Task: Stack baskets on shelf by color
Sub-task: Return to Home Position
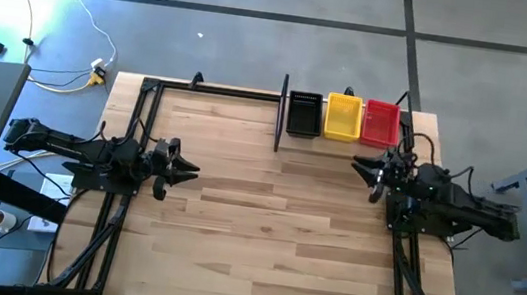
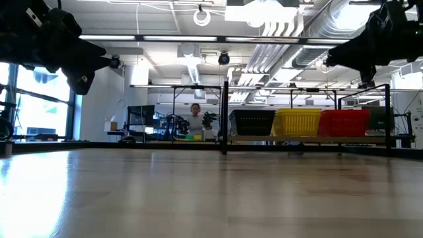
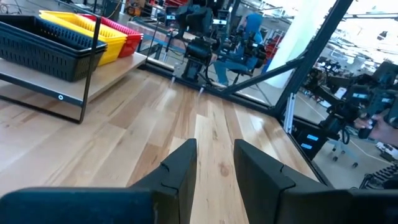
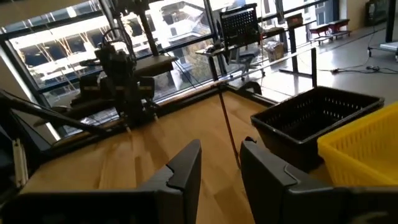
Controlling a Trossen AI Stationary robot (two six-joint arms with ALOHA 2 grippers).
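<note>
Standing in one row on the shelf [image 1: 280, 119], at the far right edge of the table [image 1: 262, 238], are the black basket [image 1: 304, 113], the yellow basket [image 1: 343, 117] and the red basket [image 1: 379, 122], side by side. Each long axis runs front to back, across the row. The left gripper [image 1: 185, 170] hovers over the table's left part and the right gripper [image 1: 367, 167] near the red basket; both have the fingers slightly apart and grasp nothing.

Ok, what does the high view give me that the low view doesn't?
Only high: both arms whole, left pincer and right pincer open, the right one near the shelf. Only low: the baskets' mesh sides and a person in the room behind. Both: black basket, yellow basket, red basket in a row on the shelf.
</note>
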